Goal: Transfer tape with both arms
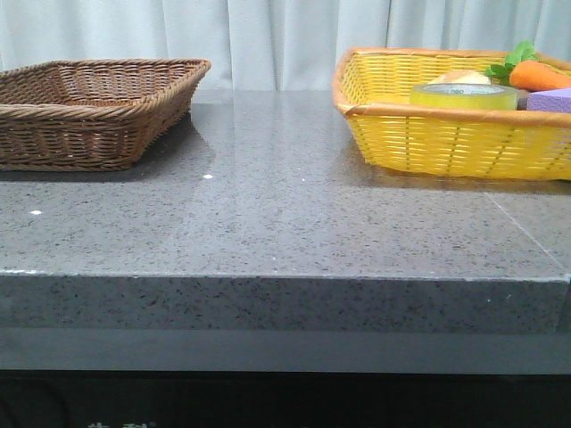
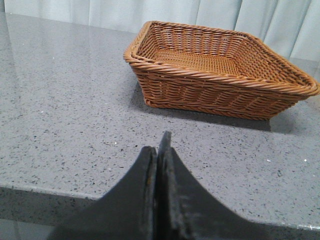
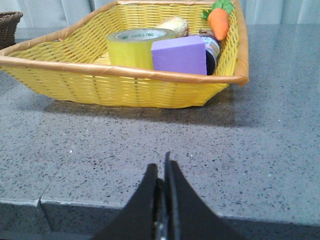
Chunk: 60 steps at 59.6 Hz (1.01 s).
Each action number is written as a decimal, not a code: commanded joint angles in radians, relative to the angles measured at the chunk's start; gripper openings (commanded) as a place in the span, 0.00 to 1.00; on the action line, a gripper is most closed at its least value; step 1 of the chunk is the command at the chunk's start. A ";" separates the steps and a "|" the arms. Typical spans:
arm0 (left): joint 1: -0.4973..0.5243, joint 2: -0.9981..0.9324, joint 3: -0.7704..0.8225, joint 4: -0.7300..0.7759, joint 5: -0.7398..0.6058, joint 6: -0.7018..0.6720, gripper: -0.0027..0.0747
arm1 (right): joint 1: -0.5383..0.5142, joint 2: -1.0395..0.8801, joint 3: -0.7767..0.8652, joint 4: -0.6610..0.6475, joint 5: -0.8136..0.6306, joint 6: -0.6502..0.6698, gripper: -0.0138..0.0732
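Note:
The tape [image 1: 463, 96] [image 3: 135, 46], a wide yellow roll with green lettering on its white core, lies flat inside the yellow wicker basket [image 1: 446, 143] [image 3: 125, 87] at the table's back right. My right gripper [image 3: 161, 167] hangs shut near the table's front edge, well short of that basket, with nothing between its fingers. My left gripper [image 2: 158, 147] is shut too and holds nothing, low over the table in front of the brown wicker basket [image 2: 220, 80] [image 1: 89, 111]. Neither gripper shows in the front view.
The yellow basket also holds a purple block [image 3: 181, 54] [image 1: 550, 98], a toy carrot [image 3: 218, 20] [image 1: 540, 75], a pale bread-like item [image 3: 173, 24] and a dark jar [image 3: 214, 49] behind the block. The brown basket looks bare inside. Grey stone table [image 1: 285, 223]; curtain behind.

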 commanded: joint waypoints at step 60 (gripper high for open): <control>0.000 0.464 -0.453 0.055 0.024 -0.003 0.01 | -0.006 0.452 -0.596 0.103 0.086 0.001 0.07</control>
